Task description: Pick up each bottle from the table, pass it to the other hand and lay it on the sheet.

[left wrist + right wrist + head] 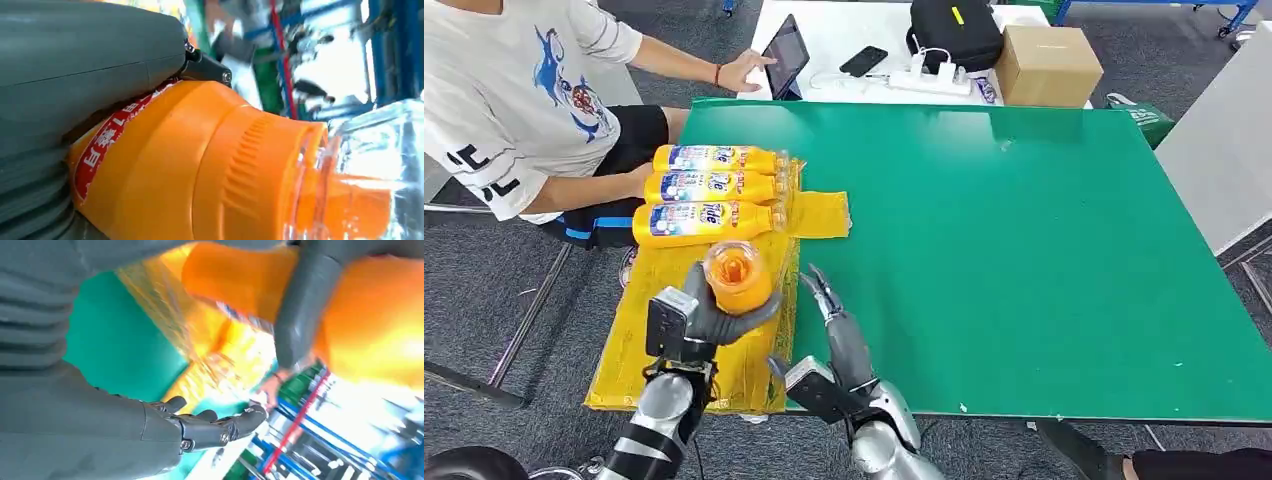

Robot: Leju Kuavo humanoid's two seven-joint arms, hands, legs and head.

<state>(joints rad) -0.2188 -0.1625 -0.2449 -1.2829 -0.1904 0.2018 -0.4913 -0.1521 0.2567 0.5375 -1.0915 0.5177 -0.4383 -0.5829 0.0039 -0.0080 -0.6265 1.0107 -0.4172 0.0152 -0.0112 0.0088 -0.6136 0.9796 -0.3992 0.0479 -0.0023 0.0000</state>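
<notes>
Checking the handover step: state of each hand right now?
Left hand: holding the orange bottle above the yellow sheet.
Right hand: open, holding nothing, fingers apart beside the bottle.

Green table (pixel 1024 250): yellow sheet (pixel 674 340) over left edge, apparently crinkled; three bottles (pixel 709 190) lying on sheet.

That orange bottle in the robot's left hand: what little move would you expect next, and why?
Probably the left hand tips the orange bottle onto its side and lowers it to the yellow sheet, beside the three bottles already lying there in a row. It is held above bare sheet just in front of them, and the right hand is open and apart from it, so the handover looks finished.
</notes>
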